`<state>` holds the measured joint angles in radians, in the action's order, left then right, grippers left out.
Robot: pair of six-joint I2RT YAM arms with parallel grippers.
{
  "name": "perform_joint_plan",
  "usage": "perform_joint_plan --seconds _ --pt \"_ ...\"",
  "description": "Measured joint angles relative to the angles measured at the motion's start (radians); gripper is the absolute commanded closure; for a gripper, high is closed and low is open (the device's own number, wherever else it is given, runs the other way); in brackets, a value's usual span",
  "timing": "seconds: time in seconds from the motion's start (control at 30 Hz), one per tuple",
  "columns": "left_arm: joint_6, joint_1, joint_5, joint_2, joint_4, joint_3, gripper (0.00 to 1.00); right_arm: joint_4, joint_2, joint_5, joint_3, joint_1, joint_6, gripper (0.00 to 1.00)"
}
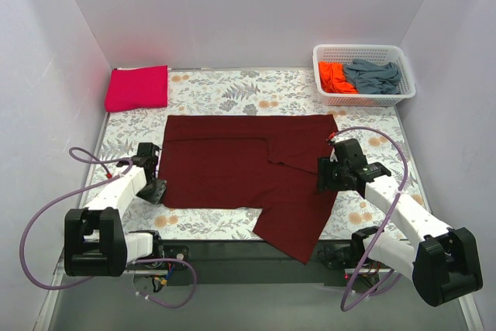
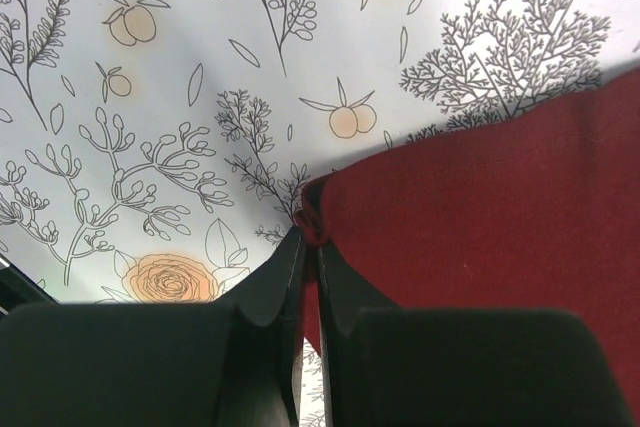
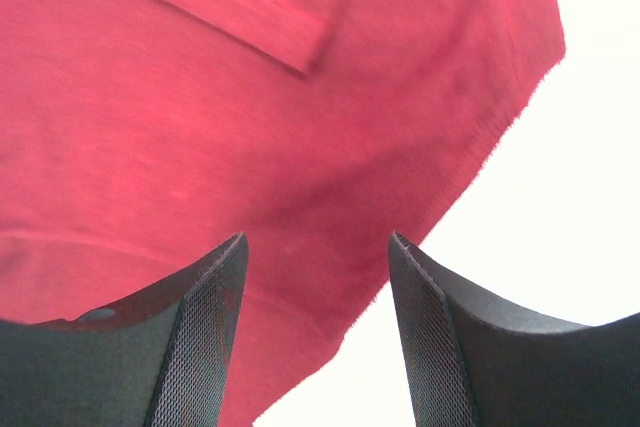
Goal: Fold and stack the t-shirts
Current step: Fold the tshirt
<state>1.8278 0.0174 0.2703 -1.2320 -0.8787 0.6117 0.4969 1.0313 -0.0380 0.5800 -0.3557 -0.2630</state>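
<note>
A dark maroon t-shirt (image 1: 248, 168) lies spread on the floral table cloth, one sleeve folded in and the other sticking out over the near edge. My left gripper (image 1: 161, 189) is shut on the shirt's near left corner (image 2: 312, 209) at table level. My right gripper (image 1: 324, 178) is open, its jaws standing over the shirt's right edge (image 3: 300, 147) without holding it. A folded magenta-pink t-shirt (image 1: 137, 87) lies at the far left corner. An orange t-shirt (image 1: 333, 77) and a grey-blue t-shirt (image 1: 373, 76) lie crumpled in the basket.
The white lattice basket (image 1: 364, 99) stands at the far right corner. The floral table cloth (image 1: 217, 91) covers the table. White walls close in the left, back and right sides. The near table edge (image 1: 232, 249) is dark.
</note>
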Motion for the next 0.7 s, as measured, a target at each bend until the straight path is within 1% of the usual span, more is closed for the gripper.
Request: perform_joint_plan --seconds 0.23,0.5,0.7 --pt "-0.004 0.0 0.0 0.107 0.022 -0.024 1.0 0.098 0.031 -0.04 0.006 0.0 -0.051 0.38" --pt "-0.011 0.0 -0.002 0.145 0.053 -0.053 1.0 0.183 0.055 -0.038 0.006 0.0 -0.101 0.39" --pt "-0.014 0.0 -0.002 0.162 0.068 -0.054 1.0 0.214 0.062 -0.038 0.005 0.0 -0.127 0.45"
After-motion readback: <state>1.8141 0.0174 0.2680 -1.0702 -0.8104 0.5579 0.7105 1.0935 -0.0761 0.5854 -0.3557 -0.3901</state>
